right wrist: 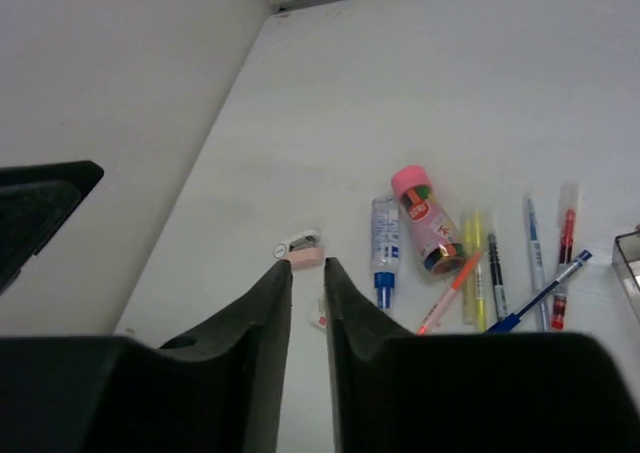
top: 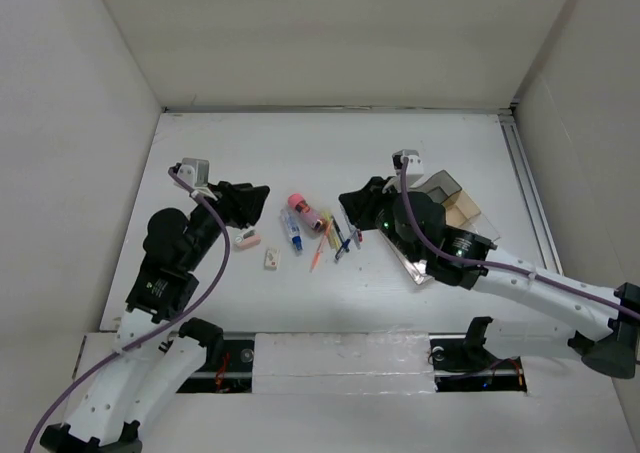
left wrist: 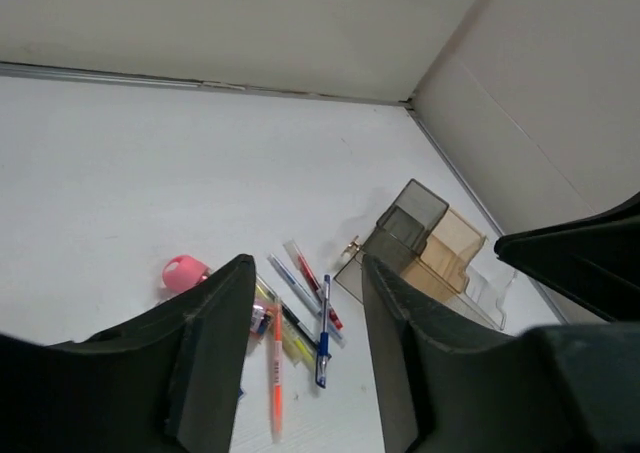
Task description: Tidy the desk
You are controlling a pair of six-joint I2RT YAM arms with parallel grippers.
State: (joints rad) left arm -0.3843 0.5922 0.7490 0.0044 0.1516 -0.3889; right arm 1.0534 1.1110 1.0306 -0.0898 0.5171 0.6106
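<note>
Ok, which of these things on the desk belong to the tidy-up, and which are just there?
Job: pink-lidded jar, glue bottle, loose pens, small pink item, small white item, clear tray, desk.
Just there: metal rail, purple cable.

left hand (left wrist: pixel 305 273): jaws part open | right hand (right wrist: pixel 307 270): jaws narrowly parted

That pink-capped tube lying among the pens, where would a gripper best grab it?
Probably around the middle of the pink-capped tube, coming straight down and closing across its narrow width. It lies flat on its side on the desk, so its long rounded flanks are exposed; the glue bottle beside it leaves little room.
</note>
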